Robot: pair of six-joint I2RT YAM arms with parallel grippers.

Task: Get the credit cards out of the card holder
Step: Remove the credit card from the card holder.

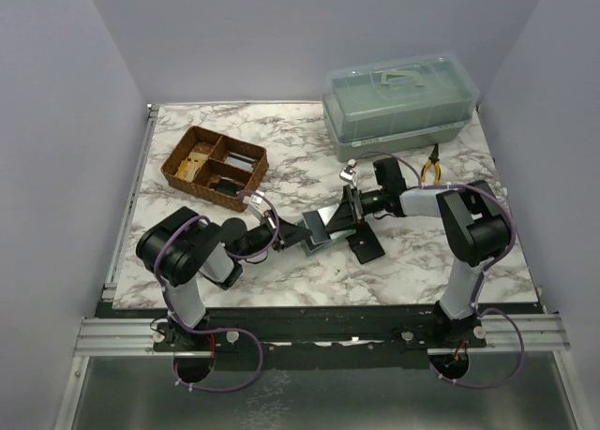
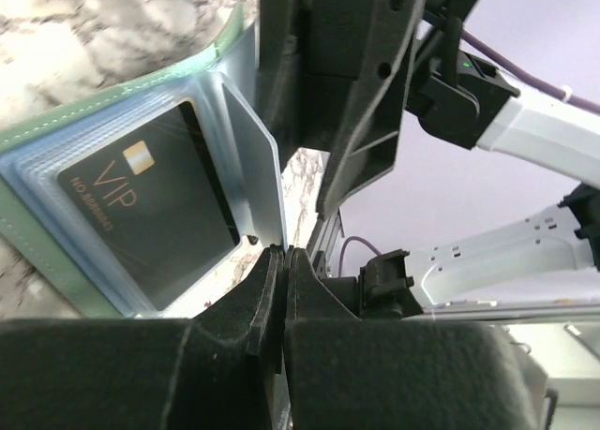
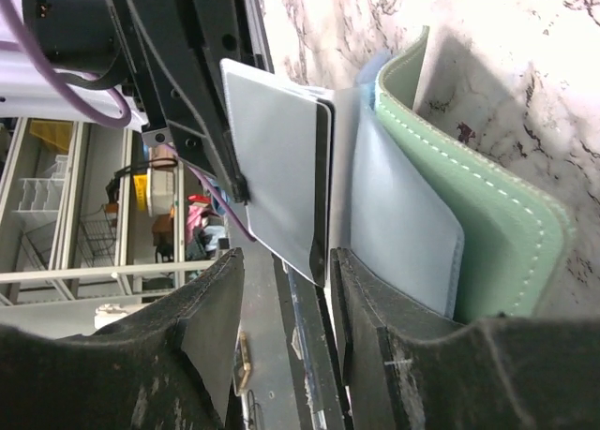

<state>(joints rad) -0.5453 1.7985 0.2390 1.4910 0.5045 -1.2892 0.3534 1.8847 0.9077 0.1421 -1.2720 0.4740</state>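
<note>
The left gripper (image 2: pixel 284 266) is pinched fully together on the bottom edge of one stiff leaf (image 3: pixel 277 158) of the wallet (image 3: pixel 487 215), and holds that leaf on end above the marble table (image 1: pixel 309 149). Judged purpose: to anchor the wallet and fan its pages apart so that a pocket can be reached.

The right gripper (image 3: pixel 286 266) comes in from the opposite side with its jaws about half apart, straddling the same leaf. Neither pad is seen pressing on it, so it has hold of nothing.

The wallet sits open at mid-table between the two arms, green cover outward, plastic pockets fanned. A black card (image 2: pixel 150 215) marked VIP sits fully inside a pocket on the flat half. The held leaf shows a dark edge behind a pale face; I cannot tell whether it contains a card. A flat black item (image 1: pixel 366 247) lies on the table just beside the wallet; whether it is a card or a second wallet cannot be determined.

Assessment: at least the VIP card is not yet out.
</note>
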